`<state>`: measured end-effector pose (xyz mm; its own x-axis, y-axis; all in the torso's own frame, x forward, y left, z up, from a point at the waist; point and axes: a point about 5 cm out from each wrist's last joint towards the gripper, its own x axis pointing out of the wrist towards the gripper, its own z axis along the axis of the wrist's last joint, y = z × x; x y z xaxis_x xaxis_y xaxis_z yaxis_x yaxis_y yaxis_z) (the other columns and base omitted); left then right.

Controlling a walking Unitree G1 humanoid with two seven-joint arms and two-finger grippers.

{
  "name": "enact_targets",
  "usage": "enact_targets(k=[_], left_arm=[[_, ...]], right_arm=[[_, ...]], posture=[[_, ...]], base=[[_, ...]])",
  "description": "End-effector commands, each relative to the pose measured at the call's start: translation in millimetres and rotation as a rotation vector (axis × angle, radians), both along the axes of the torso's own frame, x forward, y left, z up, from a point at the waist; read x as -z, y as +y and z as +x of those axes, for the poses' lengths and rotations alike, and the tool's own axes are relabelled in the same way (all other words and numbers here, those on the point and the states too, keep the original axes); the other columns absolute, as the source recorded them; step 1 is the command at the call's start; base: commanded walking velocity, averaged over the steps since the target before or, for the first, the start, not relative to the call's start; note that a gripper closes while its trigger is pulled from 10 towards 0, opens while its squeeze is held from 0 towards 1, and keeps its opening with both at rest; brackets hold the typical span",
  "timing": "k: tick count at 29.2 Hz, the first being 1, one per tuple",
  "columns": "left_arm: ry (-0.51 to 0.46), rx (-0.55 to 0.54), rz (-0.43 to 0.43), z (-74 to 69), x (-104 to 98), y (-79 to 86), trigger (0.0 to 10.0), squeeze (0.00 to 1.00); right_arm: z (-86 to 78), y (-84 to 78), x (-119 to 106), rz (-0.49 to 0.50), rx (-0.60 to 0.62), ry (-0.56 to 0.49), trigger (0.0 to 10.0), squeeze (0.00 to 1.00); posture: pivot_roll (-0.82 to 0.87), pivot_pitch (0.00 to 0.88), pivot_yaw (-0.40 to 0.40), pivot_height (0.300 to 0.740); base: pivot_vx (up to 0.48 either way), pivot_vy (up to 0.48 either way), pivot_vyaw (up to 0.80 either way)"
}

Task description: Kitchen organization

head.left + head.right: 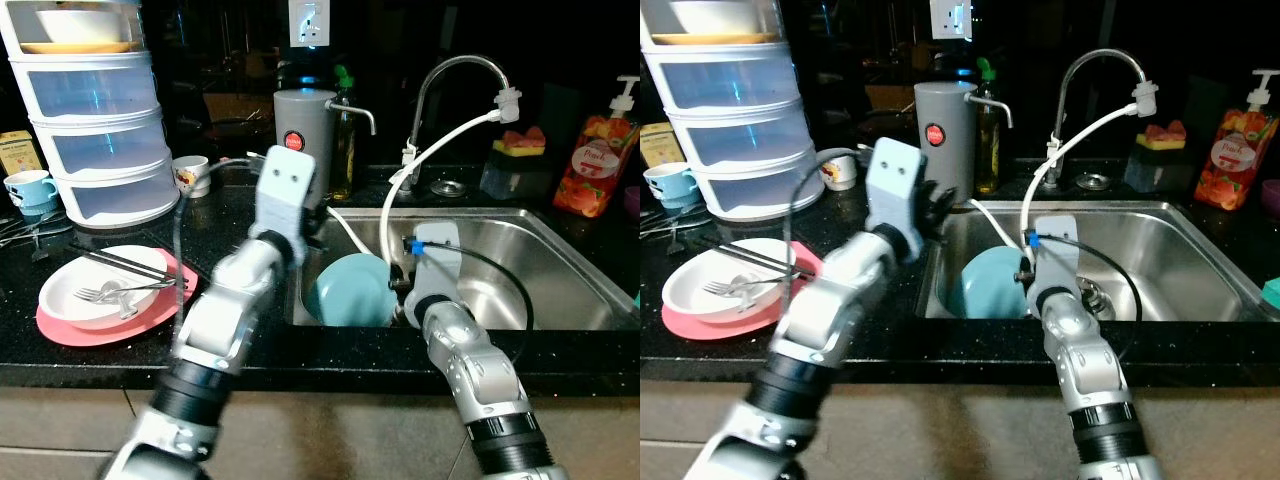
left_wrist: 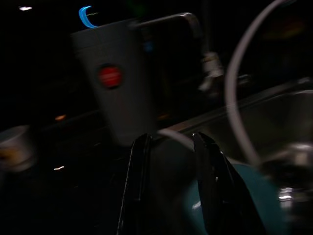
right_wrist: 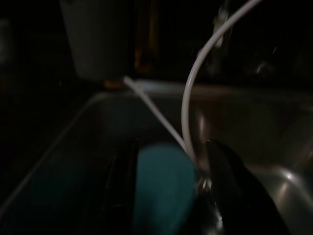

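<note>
Left eye view: the right pincer [image 1: 400,290] is reaching into the sink [image 1: 560,250] at centre, beside the teal bowl [image 1: 352,292]; the white hose [image 1: 400,190] is crossing close and could snag.

Left wrist view: the left pincer [image 2: 171,161] is hanging released over the sink's left edge, near the grey canister [image 2: 117,93].

Right wrist view: the fingers [image 3: 230,171] are straddling the bowl, not yet clenched; open basin is lying at right.

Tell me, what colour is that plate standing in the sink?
Teal. The plate leans on edge in the sink, clearest in the left eye view.
</note>
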<state>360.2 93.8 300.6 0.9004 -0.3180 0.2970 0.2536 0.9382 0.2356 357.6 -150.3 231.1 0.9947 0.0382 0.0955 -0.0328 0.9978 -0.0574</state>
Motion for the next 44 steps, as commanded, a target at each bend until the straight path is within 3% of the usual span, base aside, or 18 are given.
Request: enact_targets(k=[1,2,3,4,5,7,8,10,13,15,17,27,28,29,35,36,37,44], left_arm=[[-0.016,-0.051,0.118,0.8,-2.2,10.1,10.0,0.0],[-0.019,-0.079,0.162,1.5,-2.2,16.0,10.0,0.0],[-0.046,-0.122,0.207,1.7,-3.4,26.1,10.0,0.0],[-0.048,-0.163,0.22,2.1,-3.8,38.7,10.0,0.0],[-0.036,-0.199,0.211,2.5,-3.8,50.7,10.0,0.0],[0.072,-0.23,-0.034,3.1,-5.6,79.3,10.0,0.0],[0.072,-0.23,-0.034,3.1,-5.6,79.3,10.0,0.0],[0.149,-0.214,-0.347,0.1,-7.8,98.4,10.0,0.0],[0.195,-0.222,-0.62,-5.1,-1.4,113.5,10.0,0.0],[0.208,-0.337,-0.772,-11.0,8.4,128.5,10.0,0.0],[0.208,-0.337,-0.772,-11.0,8.4,128.5,10.0,0.0],[0.284,-0.643,-0.994,-23.1,6.2,171.3,10.0,0.0],[0.29,-0.668,-1.0,-23.5,6.2,173.3,10.0,0.43],[0.289,-0.675,-1.009,-23.5,6.1,174.4,10.0,1.0],[0.33,-0.692,-1.025,-20.1,9.4,172.3,10.0,1.0],[0.347,-0.69,-1.044,-18.4,11.5,171.4,10.0,0.3],[0.378,-0.686,-1.089,-14.3,15.8,169.3,10.0,0.0],[0.44,-0.621,-1.195,-1.6,23.5,163.8,10.0,0.0]], right_arm=[[-4.2,3.3,-16.1,0.018,-0.014,-0.079,10.0,1.0],[-5.6,3.0,-20.9,0.025,-0.014,-0.101,10.0,1.0],[-8.1,2.8,-28.3,0.038,-0.022,-0.137,10.0,0.9],[-10.5,2.3,-35.2,0.048,-0.029,-0.169,10.0,0.0],[-12.5,1.8,-40.3,0.055,-0.033,-0.192,10.0,0.0],[-15.3,0.9,-45.1,0.062,-0.035,-0.215,10.0,0.0],[-15.3,0.9,-45.1,0.062,-0.035,-0.215,10.0,0.0],[-17.0,0.7,-45.3,0.061,-0.034,-0.218,10.0,0.0],[-18.4,0.9,-45.0,0.064,-0.037,-0.217,10.0,0.0],[-18.5,2.4,-45.2,0.066,-0.042,-0.217,10.0,0.0],[-18.5,2.4,-45.2,0.066,-0.042,-0.217,10.0,0.0],[-17.4,3.3,-45.8,0.067,-0.047,-0.219,10.0,0.0],[-17.1,3.6,-45.9,0.067,-0.048,-0.219,10.0,0.0],[-16.9,3.9,-46.0,0.068,-0.049,-0.219,10.0,0.0],[-16.3,4.2,-46.3,0.068,-0.051,-0.22,10.0,0.0],[-16.2,4.1,-46.4,0.068,-0.051,-0.219,10.0,0.0],[-15.8,3.7,-46.4,0.066,-0.05,-0.219,10.0,0.0],[-16.0,2.6,-48.0,0.066,-0.046,-0.223,10.0,0.0]], posture=[[0.02,0.041,-0.009,0.74],[0.02,0.041,-0.009,0.74],[0.03,0.043,-0.008,0.74],[0.03,0.044,-0.007,0.74],[0.03,0.045,-0.007,0.74],[0.03,0.047,-0.008,0.74],[0.03,0.047,-0.008,0.74],[0.04,0.048,-0.011,0.74],[0.05,0.049,-0.014,0.74],[0.06,0.054,-0.016,0.74],[0.06,0.054,-0.016,0.74],[0.08,0.058,-0.018,0.74],[0.08,0.058,-0.018,0.74],[0.07,0.057,-0.018,0.74],[0.07,0.055,-0.021,0.74],[0.07,0.055,-0.021,0.74],[0.06,0.053,-0.021,0.74],[0.06,0.052,-0.022,0.74]], base=[[0.0,0.0,0.0],[0.0,0.0,0.0],[0.0,0.0,0.0],[0.0,0.0,0.0],[0.0,0.0,0.0],[0.0,0.0,0.0],[0.0,0.0,0.0],[0.0,0.0,0.0],[0.0,0.0,0.0],[0.0,0.0,0.0],[0.0,0.0,0.0],[0.0,0.0,0.0],[0.0,0.0,0.0],[0.0,0.0,0.0],[0.0,0.0,0.0],[0.0,0.0,0.0],[0.0,0.0,0.0],[0.0,0.0,0.0]])
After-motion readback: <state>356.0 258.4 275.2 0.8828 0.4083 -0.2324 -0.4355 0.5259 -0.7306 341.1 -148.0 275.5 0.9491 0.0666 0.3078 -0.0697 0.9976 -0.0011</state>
